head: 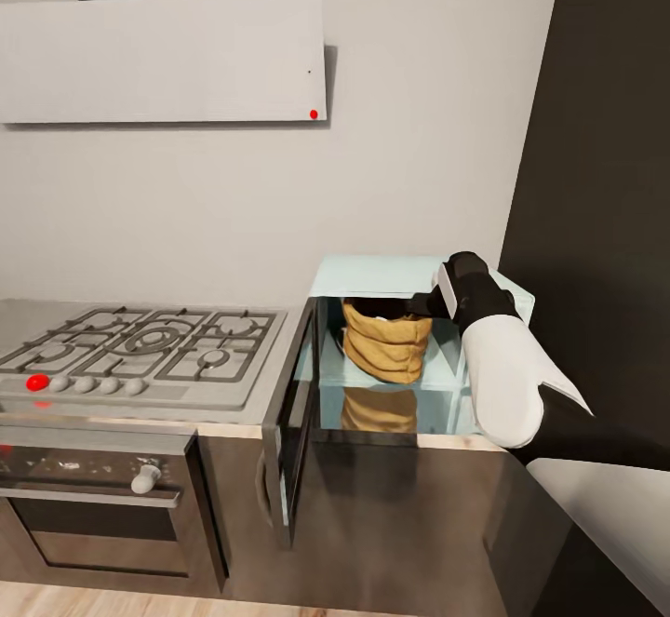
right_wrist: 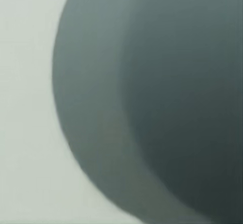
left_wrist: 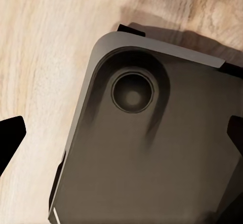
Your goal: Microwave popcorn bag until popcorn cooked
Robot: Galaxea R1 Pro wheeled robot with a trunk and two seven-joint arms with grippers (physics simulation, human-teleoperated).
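The pale blue microwave (head: 372,274) stands on the countertop (head: 19,315) with its dark glass door (head: 293,412) swung open toward me. Inside it sits the mustard-tan popcorn bag (head: 386,347), upright on the microwave floor. My right gripper (head: 421,304) reaches into the cavity and is at the bag's thick rim; its jaws are too dark and hidden to read. The popcorn is hidden from sight. In the left wrist view my left gripper (left_wrist: 121,138) hangs open, its black fingertips (left_wrist: 10,138) far apart above my own dark base (left_wrist: 152,153).
A gas hob (head: 149,342) with a red knob lies left of the microwave, and a black oven (head: 93,515) sits below it. A white slanted hood (head: 163,59) hangs above. A tall dark cabinet (head: 605,180) closes the right side. The light wood floor (left_wrist: 45,57) is below.
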